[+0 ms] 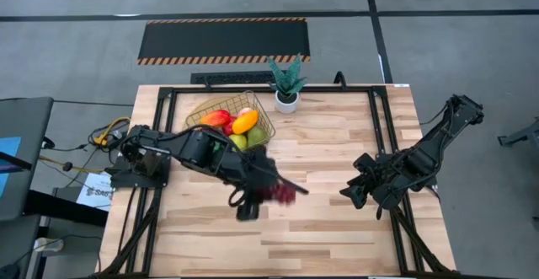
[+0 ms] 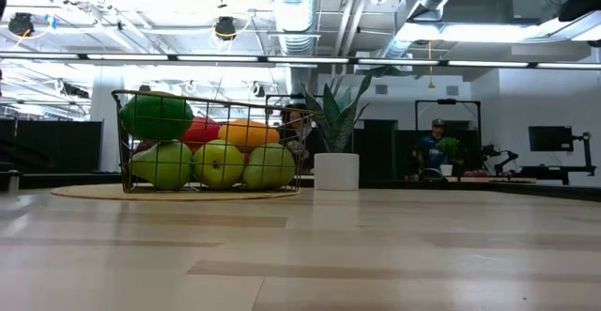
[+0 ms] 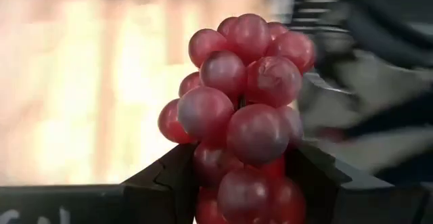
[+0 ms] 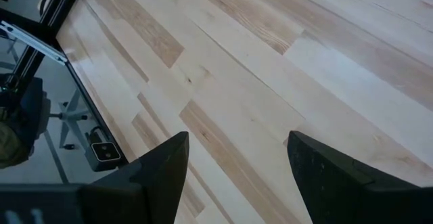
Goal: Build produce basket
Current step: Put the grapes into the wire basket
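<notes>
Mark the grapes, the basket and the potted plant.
grapes (image 3: 237,116): left wrist view, middle of the bunch.
basket (image 1: 205,107): high view, left wire rim.
potted plant (image 1: 287,103): high view, white pot.

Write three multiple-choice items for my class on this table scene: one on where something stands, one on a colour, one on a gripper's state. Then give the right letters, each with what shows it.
1. Where does the potted plant stand relative to the basket?
A. inside it
B. beside it, near the table's far edge
C. at the near edge, under the right arm

2. What colour are the grapes in the left gripper?
A. green
B. yellow
C. reddish purple

3. What is the state of the right gripper?
A. open and empty
B. shut on a pear
C. shut on the basket's rim

Key: 1 B, the high view shows the white pot just right of the basket at the far edge. 2 C, the left wrist view shows a reddish-purple bunch between the fingers. 3 A, the right wrist view shows only bare table between the spread fingers.
</notes>
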